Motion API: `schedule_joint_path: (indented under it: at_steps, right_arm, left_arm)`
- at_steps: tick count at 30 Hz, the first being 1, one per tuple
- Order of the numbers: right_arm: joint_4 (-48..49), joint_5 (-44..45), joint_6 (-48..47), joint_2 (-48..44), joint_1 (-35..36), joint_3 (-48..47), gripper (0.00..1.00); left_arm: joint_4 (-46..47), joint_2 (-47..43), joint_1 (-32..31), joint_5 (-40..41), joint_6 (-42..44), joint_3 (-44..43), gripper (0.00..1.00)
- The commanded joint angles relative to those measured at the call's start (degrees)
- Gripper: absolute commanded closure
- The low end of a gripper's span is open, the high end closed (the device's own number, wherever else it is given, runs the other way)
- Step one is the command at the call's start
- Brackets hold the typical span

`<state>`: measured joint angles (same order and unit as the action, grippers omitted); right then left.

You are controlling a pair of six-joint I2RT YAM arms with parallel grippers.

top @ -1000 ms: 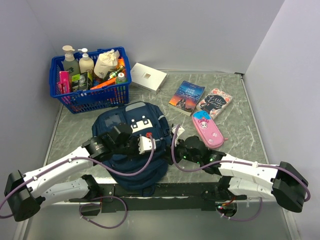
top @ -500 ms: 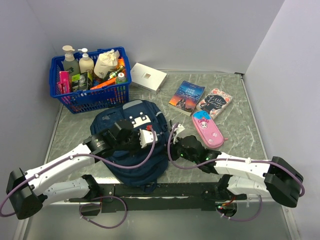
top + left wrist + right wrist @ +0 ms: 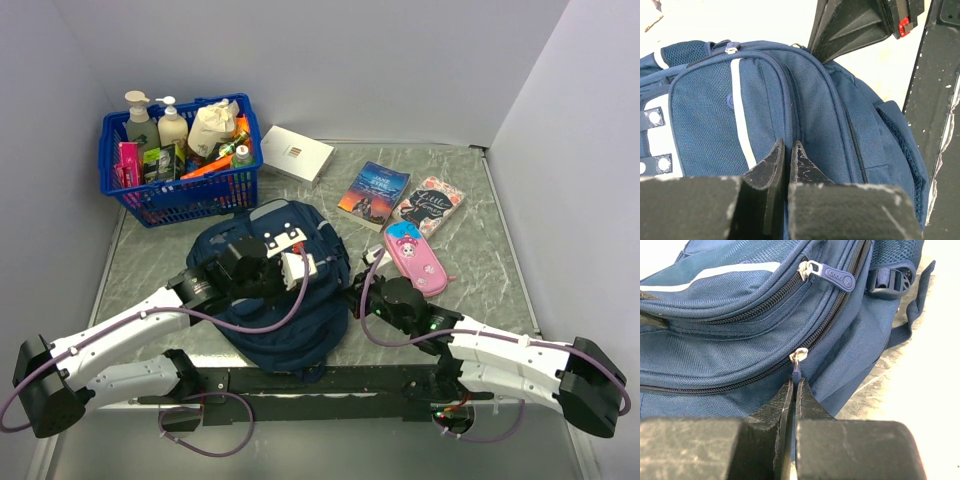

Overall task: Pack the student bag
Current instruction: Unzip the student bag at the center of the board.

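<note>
Only close-up: right claw (image 3: 795,385) on zipper (image 3: 798,359)

The only word I can read from my station is "GOOD", raised in small capitals on the dark blue rubbery zipper pull (image 3: 840,278) of the navy blue fabric backpack (image 3: 740,355), seen in the right wrist view. In the top view, the dark paperback book (image 3: 374,194), the pink-edged paperback book (image 3: 428,206) and the flat white cardboard box (image 3: 296,153) carry print too small to read.
</note>
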<state>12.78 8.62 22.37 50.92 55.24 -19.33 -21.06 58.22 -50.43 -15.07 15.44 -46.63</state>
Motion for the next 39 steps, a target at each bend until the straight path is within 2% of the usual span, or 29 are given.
schedule_joint_path:
  at_steps: [1,6,13,18,23,27,33,34,39]
  right_arm:
    - [-1.6,0.08,-1.98,-1.87,0.04,-1.49,1.0]
    - [-6.26,-0.1,-2.33,-3.63,1.18,-3.43,1.0]
    - [-12.15,5.08,-2.94,-4.6,8.02,-6.5,1.0]
    - [-12.51,7.55,-3.3,-6.26,9.97,-7.3,1.0]
    - [-12.34,6.67,-4.35,-5.92,11.29,-7.74,1.0]
    - [-11.63,7.28,-6.46,-4.08,14.09,-10.36,1.0]
    - [-11.02,7.11,-8.75,0.32,16.74,-13.63,1.0]
    - [-10.93,6.85,-8.83,0.85,17.52,-13.89,1.0]
    - [-11.37,3.96,-10.67,5.15,20.6,-16.79,1.0]
  left_arm:
    - [8.84,-1.17,-0.45,-1.02,-2.17,-1.18,0.99]
    - [10.6,0.75,-0.45,5.47,-5.42,-0.83,0.99]
    - [10.86,5.94,-0.45,10.14,-12.0,-1.79,0.99]
    - [10.77,9.19,-0.37,11.11,-15.0,-2.59,0.99]
    - [10.96,12.53,-0.02,13.48,-21.94,-4.95,0.99]
    - [6.22,18.5,3.58,12.79,-28.18,-11.36,0.99]
    - [-5.29,30.54,7.63,11.56,-35.47,-27.97,0.99]
    - [-6.18,32.9,7.63,11.55,-36.44,-31.29,0.99]
    - [-6.89,37.23,7.81,11.12,-37.06,-36.85,0.99]
